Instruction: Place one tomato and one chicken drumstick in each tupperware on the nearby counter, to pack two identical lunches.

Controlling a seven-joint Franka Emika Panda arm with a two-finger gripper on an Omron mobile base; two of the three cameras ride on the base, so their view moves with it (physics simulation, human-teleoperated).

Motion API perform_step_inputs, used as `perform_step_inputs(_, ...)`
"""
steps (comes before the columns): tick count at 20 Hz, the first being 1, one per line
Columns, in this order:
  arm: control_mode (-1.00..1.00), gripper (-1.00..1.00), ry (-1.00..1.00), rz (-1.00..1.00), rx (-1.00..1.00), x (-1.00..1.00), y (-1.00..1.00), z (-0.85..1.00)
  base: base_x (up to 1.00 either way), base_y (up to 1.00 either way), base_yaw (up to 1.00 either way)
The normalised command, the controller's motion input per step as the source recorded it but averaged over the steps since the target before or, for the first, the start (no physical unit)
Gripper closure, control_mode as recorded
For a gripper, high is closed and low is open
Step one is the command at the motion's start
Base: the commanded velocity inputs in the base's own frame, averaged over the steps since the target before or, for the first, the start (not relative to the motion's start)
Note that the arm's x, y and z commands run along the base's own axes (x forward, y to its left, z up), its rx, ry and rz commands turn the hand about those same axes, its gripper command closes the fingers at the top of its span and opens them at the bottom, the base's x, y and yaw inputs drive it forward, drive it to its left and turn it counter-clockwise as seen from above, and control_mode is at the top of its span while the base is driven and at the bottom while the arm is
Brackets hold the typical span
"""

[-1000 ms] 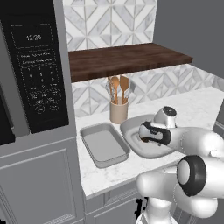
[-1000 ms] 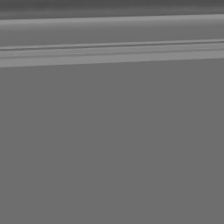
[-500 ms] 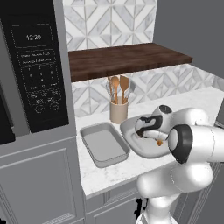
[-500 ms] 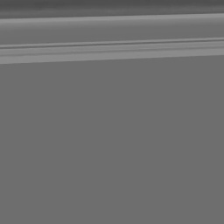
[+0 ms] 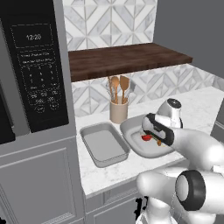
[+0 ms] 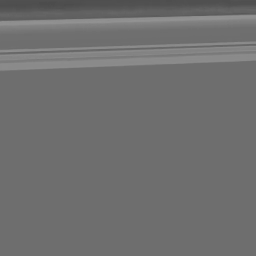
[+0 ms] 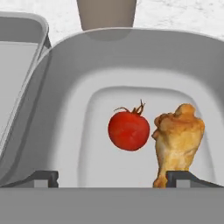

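Note:
The wider, rounder tupperware sits on the white marble counter. A red tomato lies in it, with a browned chicken drumstick just to its right. My gripper hovers low over this tray's near side, open, with nothing between its fingertips. The drumstick's bone end lies close to the right fingertip. To the left lies the narrower rectangular tupperware, with nothing in it.
A beige crock with wooden utensils stands behind the trays, under a dark wooden shelf. A black microwave is set in the tall grey cabinet at left. A plain grey surface is in the right base view.
The hand stays over the rounder tray. The arm's elbow and forearm have swung lower and to the right. The trays and the crock have not moved.

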Motion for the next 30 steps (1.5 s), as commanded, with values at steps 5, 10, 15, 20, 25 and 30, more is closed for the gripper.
perform_step_inputs(5, -1.00, -1.00, -0.12, -0.10, -0.04, -1.00, 0.20, 0.40, 0.00, 0.00, 0.00)
perform_step_inputs(10, -1.00, -1.00, -0.22, -0.08, -0.01, -0.95, 0.17, 0.45, 0.00, 0.00, 0.00)
perform_step_inputs(15, 1.00, -1.00, -0.17, 0.00, -0.01, -0.63, 0.18, 0.09, -0.20, 0.03, 0.00)
perform_step_inputs(20, 1.00, -1.00, 0.00, 0.00, 0.00, 0.00, 0.00, 0.00, -1.00, 0.17, 0.00)
perform_step_inputs(25, 1.00, -1.00, 0.00, 0.00, 0.00, 0.00, 0.00, 0.00, -1.00, 0.66, -0.14)
perform_step_inputs(30, 1.00, -1.00, 0.00, 0.00, 0.00, 0.00, 0.00, 0.00, -1.00, 0.92, -0.35)
